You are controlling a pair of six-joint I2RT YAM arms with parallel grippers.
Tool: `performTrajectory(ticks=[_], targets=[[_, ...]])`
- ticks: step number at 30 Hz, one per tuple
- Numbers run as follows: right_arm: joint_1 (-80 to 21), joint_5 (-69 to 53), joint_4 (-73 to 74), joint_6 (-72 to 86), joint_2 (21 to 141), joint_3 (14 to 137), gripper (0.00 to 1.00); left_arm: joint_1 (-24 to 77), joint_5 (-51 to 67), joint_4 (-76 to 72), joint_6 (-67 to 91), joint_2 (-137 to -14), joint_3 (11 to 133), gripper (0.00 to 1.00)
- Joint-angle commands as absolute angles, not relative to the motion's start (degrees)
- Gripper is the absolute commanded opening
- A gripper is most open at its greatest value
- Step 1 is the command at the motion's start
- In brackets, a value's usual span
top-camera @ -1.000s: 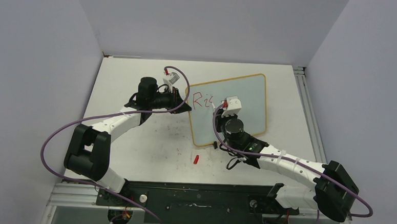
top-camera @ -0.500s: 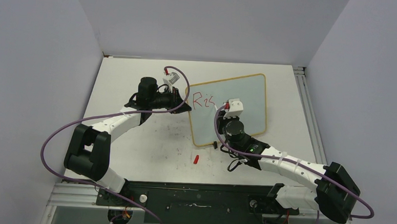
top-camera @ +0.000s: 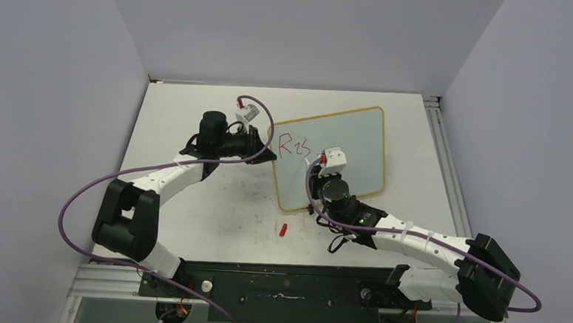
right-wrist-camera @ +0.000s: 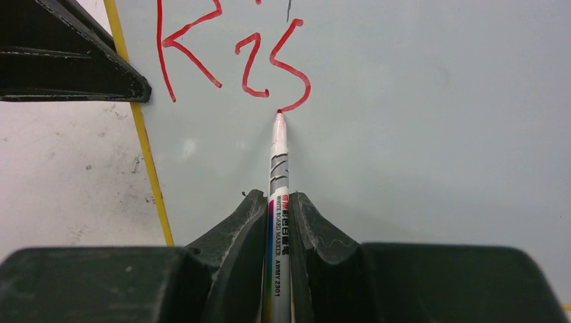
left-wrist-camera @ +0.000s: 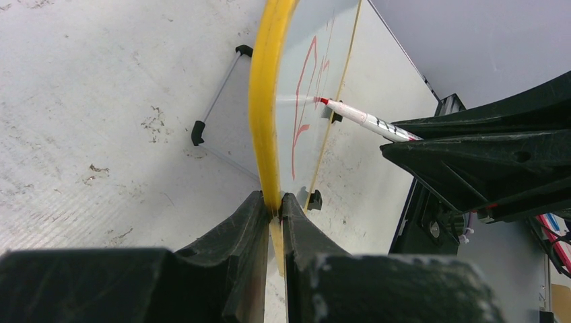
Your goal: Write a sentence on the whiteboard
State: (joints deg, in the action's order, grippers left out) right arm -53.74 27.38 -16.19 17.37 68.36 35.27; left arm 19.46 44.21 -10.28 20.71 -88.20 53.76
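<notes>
While the left gripper (left-wrist-camera: pixel 273 205) pinches the whiteboard's (top-camera: pixel 344 138) left edge over the middle of the table, the right gripper (right-wrist-camera: pixel 279 202) clamps a marker (right-wrist-camera: pixel 277 161) — tip on the sentence (right-wrist-camera: pixel 252 64), top-left corner. Pressing hard could topple the whiteboard.

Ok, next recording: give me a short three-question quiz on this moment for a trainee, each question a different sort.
1. True or false: the marker has its tip at the end of the last red stroke on the whiteboard.
2. What are the left jaws shut on? A) the marker B) the whiteboard's yellowish frame C) nothing, they stand open.
3. How many letters of the sentence are on the board at this point?

Key: 1 true. 2 B. 3 three, reading "Ris".
</notes>
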Motion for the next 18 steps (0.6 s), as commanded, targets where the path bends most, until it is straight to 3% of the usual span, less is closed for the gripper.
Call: performTrajectory(ticks=[1, 18], targets=[[-54.89, 28.01, -17.33, 17.68, 67.82, 36.64, 0.05, 20.04, 45.00, -11.78, 20.04, -85.79, 55.53, 0.00], [-48.72, 24.64, -14.61, 15.53, 62.78, 38.23, 0.05, 20.04, 44.91, -11.87, 20.04, -85.66, 55.45, 0.00]])
